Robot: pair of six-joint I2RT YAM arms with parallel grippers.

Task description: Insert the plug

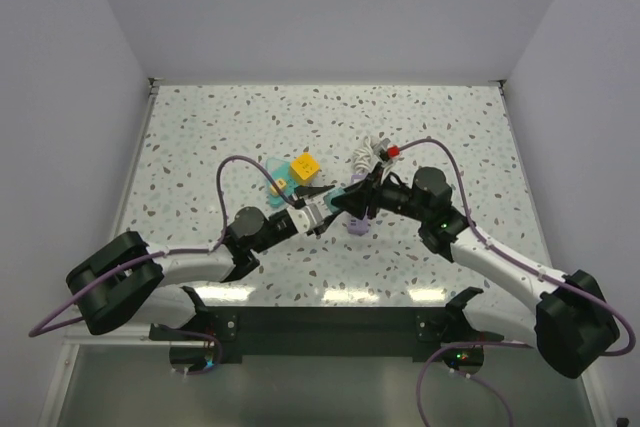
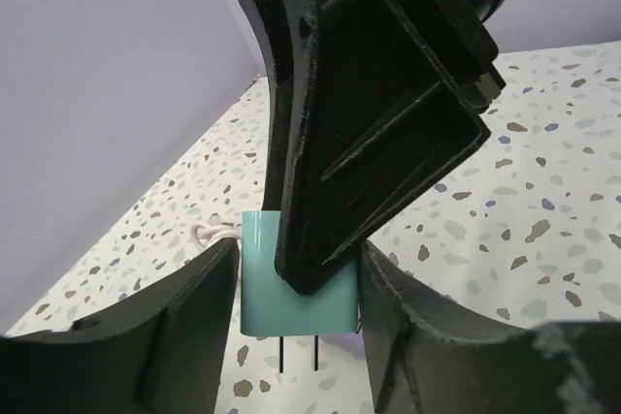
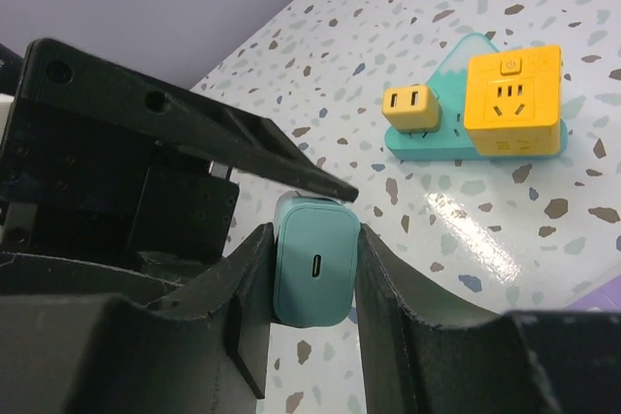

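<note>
Seen from the left wrist, the plug (image 2: pixel 260 278) has its upper right face covered by a finger (image 2: pixel 369 123) of the right hand (image 3: pixel 312 239); white cord (image 2: pixel 215 233) left of the plug passes behind it

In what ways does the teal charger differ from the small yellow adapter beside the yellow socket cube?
Colour: the teal charger is teal, the small yellow adapter yellow. Face: the charger shows one oval port; the adapter shows two slots. State: the charger is clamped in the right gripper, while the adapter sits on the teal base. Both are rounded blocks.
</note>
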